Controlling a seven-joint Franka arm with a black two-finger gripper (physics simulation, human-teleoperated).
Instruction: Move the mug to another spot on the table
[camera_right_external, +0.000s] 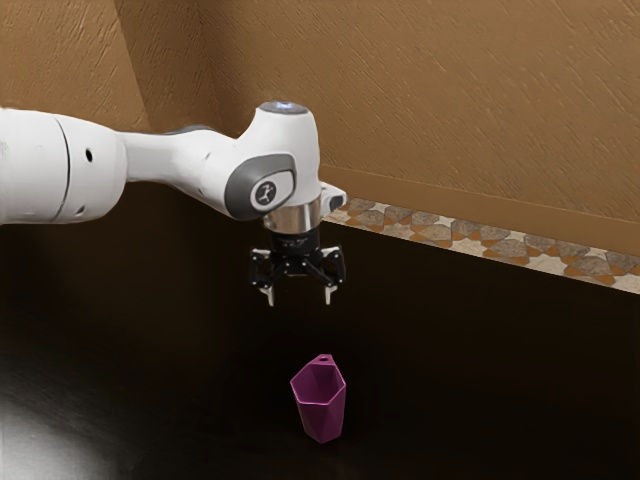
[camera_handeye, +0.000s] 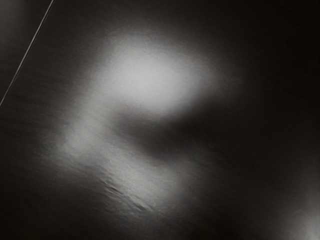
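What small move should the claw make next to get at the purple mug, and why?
Probably shift the claw a little toward the exterior view's right and begin lowering it. It hangs open above the dark table, apart from the purple mug, which stands below it and slightly off to that side.

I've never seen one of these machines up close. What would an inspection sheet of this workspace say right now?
Surface: dark glossy table, with patches of light glare.
Job's things: purple faceted mug, upright on the table.
Clutter: nothing seen.
Grippers: pincer open and empty, hanging above the mug, apart from it.
Cables: nothing seen.
Surroundings: brown textured wall; patterned tiled floor beyond the table.
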